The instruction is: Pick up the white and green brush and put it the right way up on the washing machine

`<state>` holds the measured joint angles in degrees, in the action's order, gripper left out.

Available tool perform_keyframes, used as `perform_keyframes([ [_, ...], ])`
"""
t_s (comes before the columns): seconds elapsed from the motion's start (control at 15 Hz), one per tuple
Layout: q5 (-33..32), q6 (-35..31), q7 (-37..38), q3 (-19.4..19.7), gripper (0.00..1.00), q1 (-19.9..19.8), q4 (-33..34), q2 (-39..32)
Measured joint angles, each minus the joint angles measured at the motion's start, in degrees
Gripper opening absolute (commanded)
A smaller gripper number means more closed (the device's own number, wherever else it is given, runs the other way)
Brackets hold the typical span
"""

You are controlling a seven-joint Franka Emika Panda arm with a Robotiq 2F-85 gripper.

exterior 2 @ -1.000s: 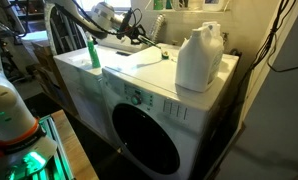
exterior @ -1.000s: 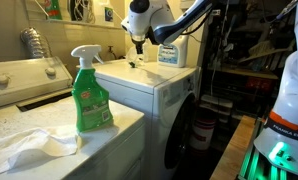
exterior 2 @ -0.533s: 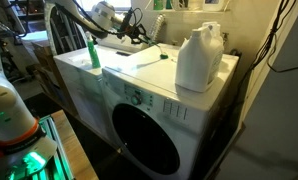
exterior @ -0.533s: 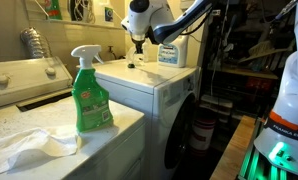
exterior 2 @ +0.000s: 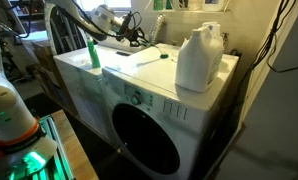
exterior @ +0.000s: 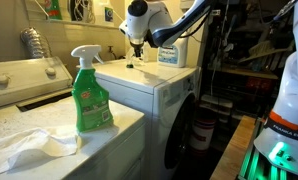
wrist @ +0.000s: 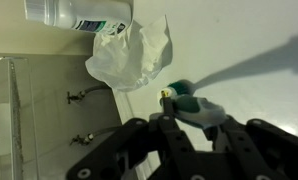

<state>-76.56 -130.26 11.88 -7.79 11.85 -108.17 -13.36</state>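
Our jaws are closed on the white and green brush (wrist: 187,99). The brush's head rests near the back edge of the tabletop (exterior 2: 119,65) of the washing machine (exterior 2: 101,95), just beside a crumpled white cloth (wrist: 134,50). A detergent jug (wrist: 79,10) stands beyond. We judge the pick made. Next we should open our jaws and let go of the brush.

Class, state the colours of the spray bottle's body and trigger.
The spray bottle has a green body and a white trigger, clearest in an exterior view.
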Motion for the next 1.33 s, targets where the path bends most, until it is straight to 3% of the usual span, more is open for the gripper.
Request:
perform_keyframes([
  [0.4, 0.0, 0.0, 0.0, -0.1, 0.99, 0.0, -0.2, -0.3],
  [0.67, 1.8, 0.0, -0.3, -0.1, 1.0, -0.1, -0.2, -0.3],
  [1.33, 16.6, -1.4, -7.7, -0.2, 1.0, -2.0, 0.0, -1.9],
])
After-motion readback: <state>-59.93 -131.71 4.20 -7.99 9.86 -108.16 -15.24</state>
